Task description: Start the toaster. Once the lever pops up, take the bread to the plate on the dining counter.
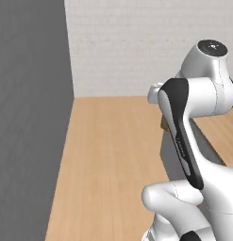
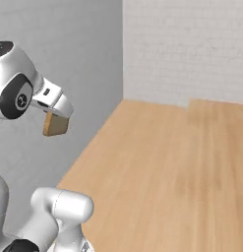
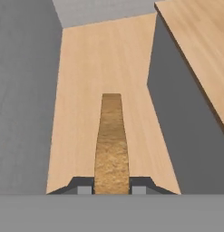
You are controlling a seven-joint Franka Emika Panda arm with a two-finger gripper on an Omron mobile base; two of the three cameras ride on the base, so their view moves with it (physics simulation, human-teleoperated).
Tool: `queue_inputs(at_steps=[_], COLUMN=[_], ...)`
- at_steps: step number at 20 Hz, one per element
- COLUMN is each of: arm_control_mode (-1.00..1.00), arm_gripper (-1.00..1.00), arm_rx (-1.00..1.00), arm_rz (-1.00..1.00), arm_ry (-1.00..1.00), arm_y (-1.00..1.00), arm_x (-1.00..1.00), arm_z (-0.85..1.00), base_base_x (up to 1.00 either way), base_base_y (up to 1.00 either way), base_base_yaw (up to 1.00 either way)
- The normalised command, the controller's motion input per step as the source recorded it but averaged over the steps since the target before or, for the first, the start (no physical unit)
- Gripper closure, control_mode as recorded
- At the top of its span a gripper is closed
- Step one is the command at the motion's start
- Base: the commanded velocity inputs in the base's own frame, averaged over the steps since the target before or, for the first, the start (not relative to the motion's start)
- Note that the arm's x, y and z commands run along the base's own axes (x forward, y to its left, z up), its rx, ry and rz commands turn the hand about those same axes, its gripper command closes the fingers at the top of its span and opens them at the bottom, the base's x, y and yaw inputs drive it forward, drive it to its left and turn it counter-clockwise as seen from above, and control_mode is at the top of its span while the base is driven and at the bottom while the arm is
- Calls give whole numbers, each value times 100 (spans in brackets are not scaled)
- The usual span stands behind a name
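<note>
My gripper [image 3: 111,188] is shut on the bread [image 3: 111,140], a tan slice with a darker crust that I see edge-on between the two dark finger tips. In the right base view the bread [image 2: 55,124] hangs below the gripper [image 2: 54,116] at the left, well above the floor. A small corner of the bread [image 1: 163,123] peeks out behind my forearm in the left base view. The dining counter [image 3: 199,41], light wood with a grey side, lies ahead and to the right of the hand. The toaster and the plate are out of view.
A light-wood floor [image 2: 162,167] stretches ahead to a white brick wall [image 2: 187,49]. A plain grey wall [image 1: 28,117] runs along the left side. The counter's grey side panel [image 3: 177,118] borders the floor strip on the right.
</note>
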Motion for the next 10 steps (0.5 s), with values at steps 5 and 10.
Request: queue_inputs(at_steps=[5, 10], arm_control_mode=[100, 100], arm_gripper=[100, 100], arm_rx=[0, 0], arm_rz=[0, 0], arm_ry=[0, 0], arm_y=[0, 0], arm_x=[0, 0], arm_z=[0, 0], base_base_x=[100, 100], base_base_y=[18, 25], base_base_yaw=[-36, -37])
